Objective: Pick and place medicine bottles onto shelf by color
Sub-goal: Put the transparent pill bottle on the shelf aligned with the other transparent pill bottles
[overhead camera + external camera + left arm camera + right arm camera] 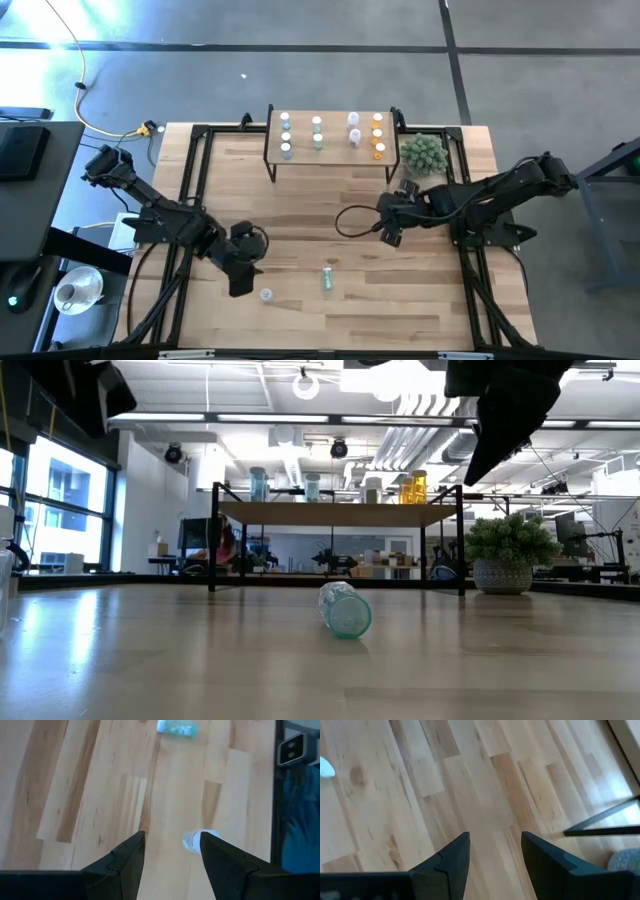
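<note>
Wooden desk (330,215) carries the scene: left tool (243,285) hangs spread and empty beside a small white-capped bottle (266,295), probably lining up on it. Green bottle (327,278) lies toppled. Right tool (388,237), spread, waits before the shelf (335,135) holding colour-sorted bottles.

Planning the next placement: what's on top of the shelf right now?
The shelf holds upright bottles in four columns: blue, green, clear and orange. Exact counts are hard to read.
</note>
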`<action>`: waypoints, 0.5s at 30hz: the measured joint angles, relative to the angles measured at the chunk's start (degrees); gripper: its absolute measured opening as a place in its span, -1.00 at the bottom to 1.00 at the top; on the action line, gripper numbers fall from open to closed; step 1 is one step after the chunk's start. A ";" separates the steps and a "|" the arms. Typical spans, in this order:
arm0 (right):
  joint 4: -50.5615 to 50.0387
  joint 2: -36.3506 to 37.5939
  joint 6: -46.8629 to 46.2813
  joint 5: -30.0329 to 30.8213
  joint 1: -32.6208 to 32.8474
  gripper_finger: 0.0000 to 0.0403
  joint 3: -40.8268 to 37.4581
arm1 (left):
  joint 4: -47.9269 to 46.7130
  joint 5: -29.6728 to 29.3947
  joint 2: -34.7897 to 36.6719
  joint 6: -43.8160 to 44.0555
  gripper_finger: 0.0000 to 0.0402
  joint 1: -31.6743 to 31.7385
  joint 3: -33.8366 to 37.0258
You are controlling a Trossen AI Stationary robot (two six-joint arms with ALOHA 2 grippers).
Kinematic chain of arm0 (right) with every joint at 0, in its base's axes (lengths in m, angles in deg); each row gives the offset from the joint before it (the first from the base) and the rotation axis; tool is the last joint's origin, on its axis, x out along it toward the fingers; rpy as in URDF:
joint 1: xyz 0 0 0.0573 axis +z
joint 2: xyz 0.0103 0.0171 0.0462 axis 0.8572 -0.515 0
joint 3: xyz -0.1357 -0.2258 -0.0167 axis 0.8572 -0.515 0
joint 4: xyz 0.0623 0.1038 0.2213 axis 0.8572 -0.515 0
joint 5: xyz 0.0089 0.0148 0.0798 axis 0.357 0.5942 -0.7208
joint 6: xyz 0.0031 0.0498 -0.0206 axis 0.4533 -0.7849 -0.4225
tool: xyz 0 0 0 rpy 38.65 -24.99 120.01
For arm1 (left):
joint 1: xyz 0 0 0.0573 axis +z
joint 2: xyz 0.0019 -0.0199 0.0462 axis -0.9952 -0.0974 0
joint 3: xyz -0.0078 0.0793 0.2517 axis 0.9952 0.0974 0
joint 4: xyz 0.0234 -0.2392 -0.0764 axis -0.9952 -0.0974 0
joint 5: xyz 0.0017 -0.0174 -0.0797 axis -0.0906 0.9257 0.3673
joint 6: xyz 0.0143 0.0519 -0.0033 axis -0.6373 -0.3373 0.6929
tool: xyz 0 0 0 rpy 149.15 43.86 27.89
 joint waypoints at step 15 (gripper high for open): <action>4.26 -0.02 2.27 2.74 -0.02 -0.17 -1.15 | 4.86 1.68 -9.99 3.30 0.05 -5.74 0.02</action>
